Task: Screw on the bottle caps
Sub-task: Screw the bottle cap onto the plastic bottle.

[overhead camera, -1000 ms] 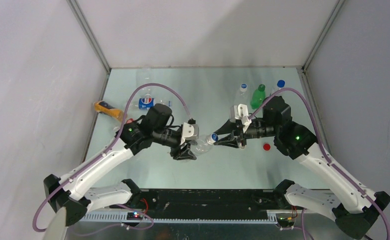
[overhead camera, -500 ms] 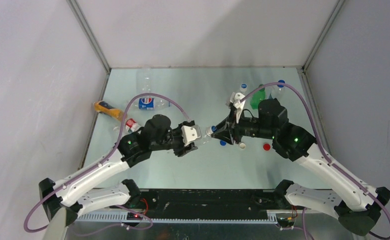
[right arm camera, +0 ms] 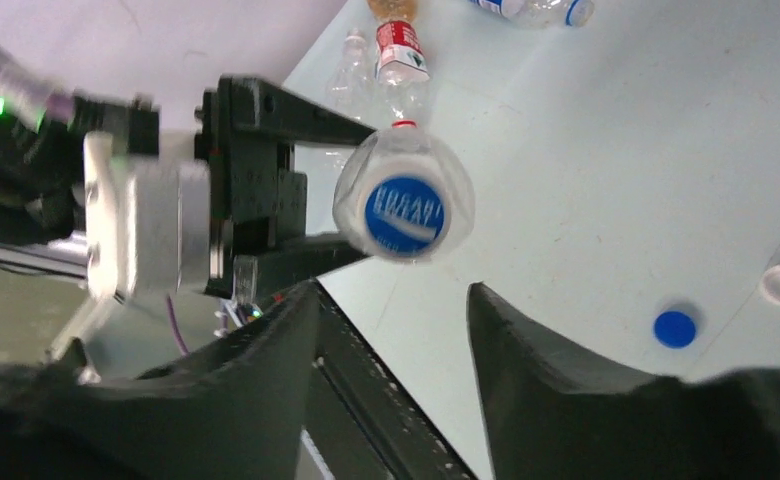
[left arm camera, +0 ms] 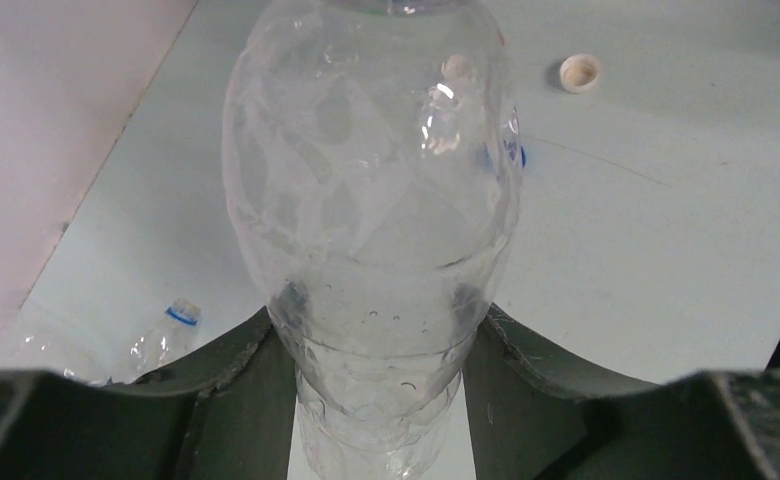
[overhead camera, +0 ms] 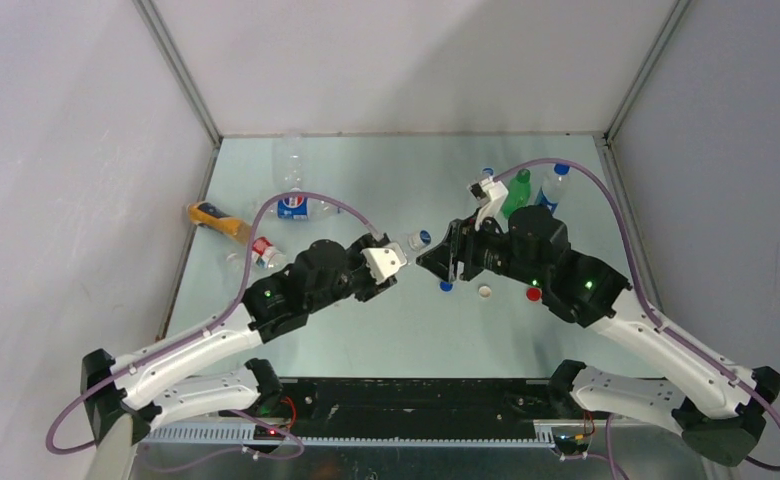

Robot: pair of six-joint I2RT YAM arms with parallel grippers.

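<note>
Writing: the fitted cap (right arm camera: 404,212) is blue with white lettering across the top, too blurred to read. The blue-label bottle (overhead camera: 293,207) lies at far left and shows a red-and-white mark, its text too small to read. The red-label bottle (overhead camera: 263,250) carries white print, also illegible. The orange bottle (overhead camera: 216,219) lies against the left wall with no label legible.

Surface: a pale mint table (overhead camera: 386,170), matte, with faint scuffs. Plain grey-white walls (overhead camera: 416,60) on three sides, with metal posts (overhead camera: 181,75) at the back corners.

The left gripper (overhead camera: 398,252) is clamped round the clear bottle (left arm camera: 366,200), fingers on both flanks of the body. The bottle is held off the table at centre, its capped neck pointing toward the other arm.

The right gripper (overhead camera: 432,258) is spread and holds nothing. It faces the fitted cap and sits just short of it, not touching.

Loose on the table under the right arm are a blue cap (overhead camera: 446,286), a cream cap (overhead camera: 484,291) and a red cap (overhead camera: 533,294).

The green bottle (overhead camera: 518,190) stands upright at far right.
</note>
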